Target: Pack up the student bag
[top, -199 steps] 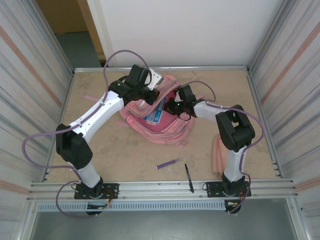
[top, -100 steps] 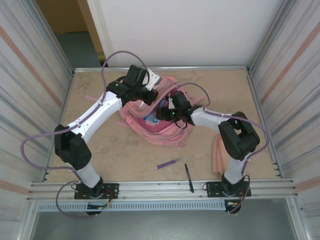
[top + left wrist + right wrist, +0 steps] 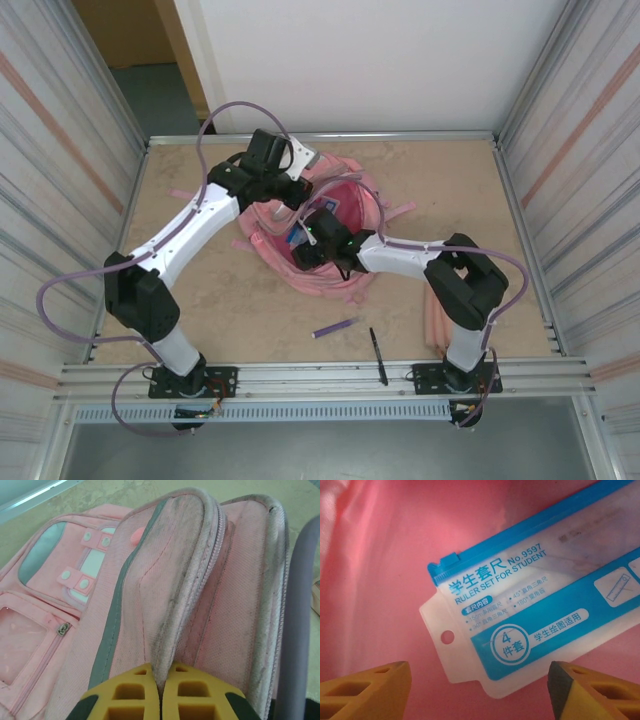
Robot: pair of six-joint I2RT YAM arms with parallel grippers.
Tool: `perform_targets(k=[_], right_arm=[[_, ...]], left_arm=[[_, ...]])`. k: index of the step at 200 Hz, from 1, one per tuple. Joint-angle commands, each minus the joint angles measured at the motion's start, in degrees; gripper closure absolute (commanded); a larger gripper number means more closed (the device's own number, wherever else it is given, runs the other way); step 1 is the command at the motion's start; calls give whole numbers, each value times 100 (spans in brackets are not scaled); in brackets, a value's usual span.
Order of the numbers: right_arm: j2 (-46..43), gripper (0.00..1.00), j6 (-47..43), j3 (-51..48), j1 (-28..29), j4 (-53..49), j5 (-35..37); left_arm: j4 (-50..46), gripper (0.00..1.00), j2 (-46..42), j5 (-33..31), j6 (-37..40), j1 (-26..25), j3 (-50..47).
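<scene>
Two yellow fingers of the left gripper (image 3: 159, 682) are pressed together. They pinch a fold of pink cloth at the rim of the student bag (image 3: 150, 580). The fold stands up from between them, with a zip along its edge. To its left are the bag's front pockets.

The right gripper (image 3: 480, 680) has its two yellow fingers wide apart, and they hold nothing. Just past them lies a ruler set pouch (image 3: 535, 610), blue and white, flat on the pink inside of the bag.

From above, the bag sits on the table (image 3: 450, 190) toward the far side, with its mouth open. The left gripper is at the bag's far left edge, and the right gripper is over the opening. Nearer the arm bases, a purple pen (image 3: 335, 327) and a black pen (image 3: 377, 355) lie on the table, close but not touching. A pink pencil case (image 3: 433, 320) lies by the right arm, partly hidden behind it.
</scene>
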Motion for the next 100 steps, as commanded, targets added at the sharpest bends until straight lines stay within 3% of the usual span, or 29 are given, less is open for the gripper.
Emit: perform_targets(k=[1,45,67,100], right_arm=[[136,27,-527,62,57,-171,826],[-60,29,-292,-113,-77,-50,1828],[-153,37,158,-155,-375,-47,1580],[-60,65,782,-97,-897,73,598]], left_arm=[[533,100,-420,192,18,11,-14],[504,100,-491,237,26,42,-17],[511,100,-500,280,-15,47,-56],[604,100,-543,344,-15,43,-229]])
